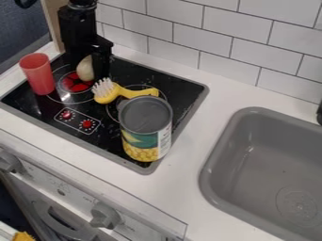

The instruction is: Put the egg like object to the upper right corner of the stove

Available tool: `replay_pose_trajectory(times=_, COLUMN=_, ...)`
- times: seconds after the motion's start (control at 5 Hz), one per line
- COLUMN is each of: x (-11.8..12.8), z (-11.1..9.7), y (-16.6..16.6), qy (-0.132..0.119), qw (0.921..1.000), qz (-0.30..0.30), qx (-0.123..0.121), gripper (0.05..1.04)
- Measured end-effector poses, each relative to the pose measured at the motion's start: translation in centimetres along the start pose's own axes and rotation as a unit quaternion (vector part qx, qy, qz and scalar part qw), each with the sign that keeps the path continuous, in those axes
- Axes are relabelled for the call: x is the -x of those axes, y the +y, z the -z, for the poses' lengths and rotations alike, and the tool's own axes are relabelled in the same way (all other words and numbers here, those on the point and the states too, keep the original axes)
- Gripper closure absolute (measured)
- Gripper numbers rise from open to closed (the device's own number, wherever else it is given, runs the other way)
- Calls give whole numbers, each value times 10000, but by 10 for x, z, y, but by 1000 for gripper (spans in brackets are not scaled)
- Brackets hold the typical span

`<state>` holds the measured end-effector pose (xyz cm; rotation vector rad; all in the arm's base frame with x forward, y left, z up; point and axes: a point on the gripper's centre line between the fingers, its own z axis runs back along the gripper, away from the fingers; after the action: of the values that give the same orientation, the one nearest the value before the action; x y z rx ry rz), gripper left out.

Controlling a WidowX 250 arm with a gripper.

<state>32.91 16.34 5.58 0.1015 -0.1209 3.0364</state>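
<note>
The stove (135,77) lies under me, its back edge running from beside me toward the far right corner in the camera view, which I take as the target. My gripper (92,69) hangs over the upper left of the cooktop. The big can (145,128) stands upright well off to the lower right, the red cup (37,73) nearer on the left. Just beside me lies the yellow brush (116,92), bristles toward me, its handle pointing roughly at that corner.

Smallest, and what matters: the egg-like object (85,68), right at my jaws, against the left side of my dark right-hand part in the view. Its long axis runs nearly straight up and down there, about in line with my jaws. Whether they are clamped on it or merely around it, I cannot tell. I judge that a firm grip comes first, then a lift and a sideways carry behind the brush and can; its smooth, rounded sides might slip or roll once released.
</note>
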Motion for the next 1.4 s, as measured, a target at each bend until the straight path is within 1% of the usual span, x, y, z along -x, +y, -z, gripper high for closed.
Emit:
replay_pose_trajectory(times=0.2, x=-1, z=-21, y=1, qy=202, qw=9974, qz=653, qx=245, gripper=255)
replay_pose_trajectory(times=0.4, x=12, z=-39, y=18, qy=437, qw=9851, qz=1605, qx=437, gripper=255)
replay_pose_trajectory(times=0.6, x=27, z=-45, y=48, qy=408, qw=9565, qz=2831, qx=573, gripper=255)
replay_pose_trajectory(times=0.8, x=37, z=-54, y=70, qy=653, qw=9156, qz=3911, qx=672, gripper=255)
replay_pose_trajectory(times=1.0, x=42, z=-57, y=108, qy=955, qw=8601, qz=4955, qx=745, gripper=255)
replay_pose_trajectory(times=1.2, x=44, z=-51, y=140, qy=1034, qw=8008, qz=5860, qx=685, gripper=255)
replay_pose_trajectory(times=1.4, x=42, z=-44, y=154, qy=970, qw=7618, qz=6369, qx=682, gripper=255)
